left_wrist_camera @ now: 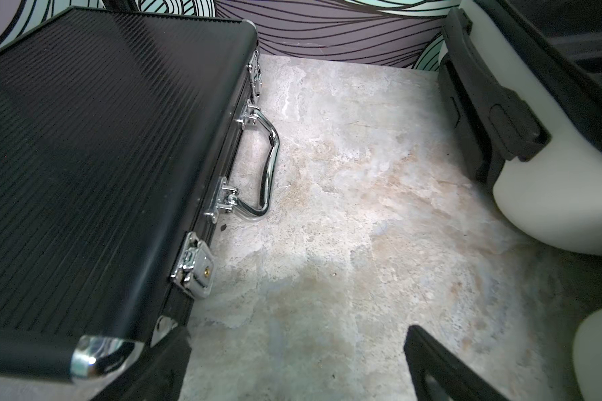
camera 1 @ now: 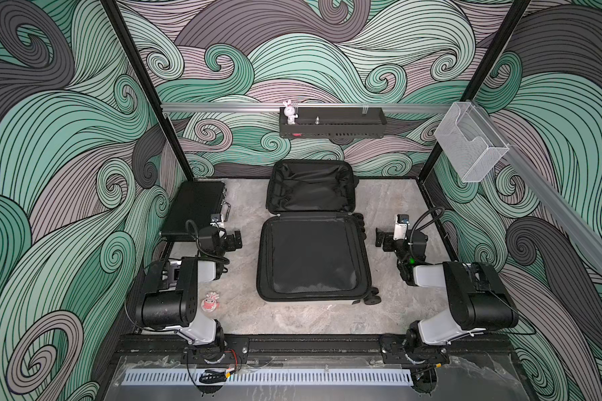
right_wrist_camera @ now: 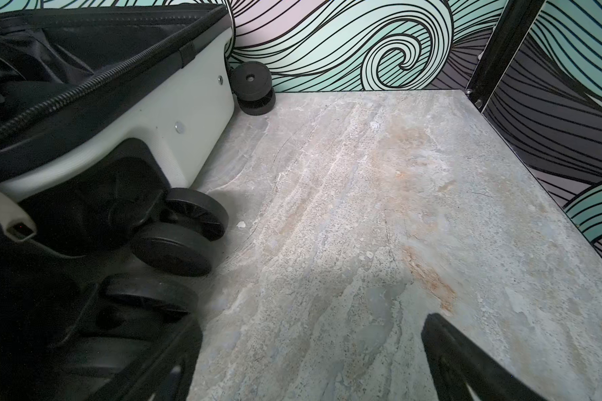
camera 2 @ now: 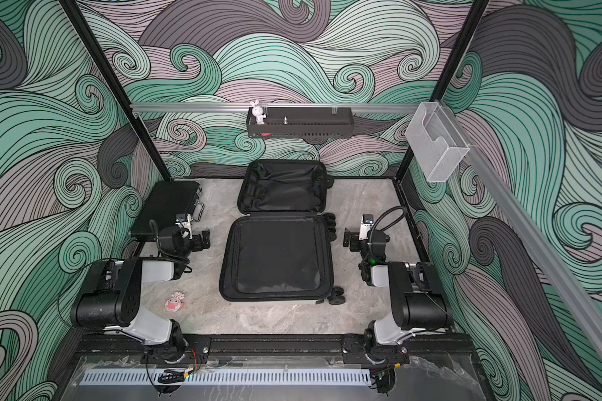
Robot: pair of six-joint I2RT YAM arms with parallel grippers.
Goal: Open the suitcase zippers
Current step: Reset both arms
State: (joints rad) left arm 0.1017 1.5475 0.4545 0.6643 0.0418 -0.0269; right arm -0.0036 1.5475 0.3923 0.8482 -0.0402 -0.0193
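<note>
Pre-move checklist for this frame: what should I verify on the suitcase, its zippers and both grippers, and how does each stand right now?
1. Suitcase spread open, black lining showing in both halves: ok.
2. Zippers parted along the edge seen in the right wrist view: ok.
3. Zipper pulls' positions: cannot tell, too small to make out.
4. Left gripper open, holding nothing, apart from the suitcase: ok.
5. Right gripper open, holding nothing, beside the suitcase wheels: ok.
6. Left gripper clear of the black briefcase: cannot tell, they sit very close.
</note>
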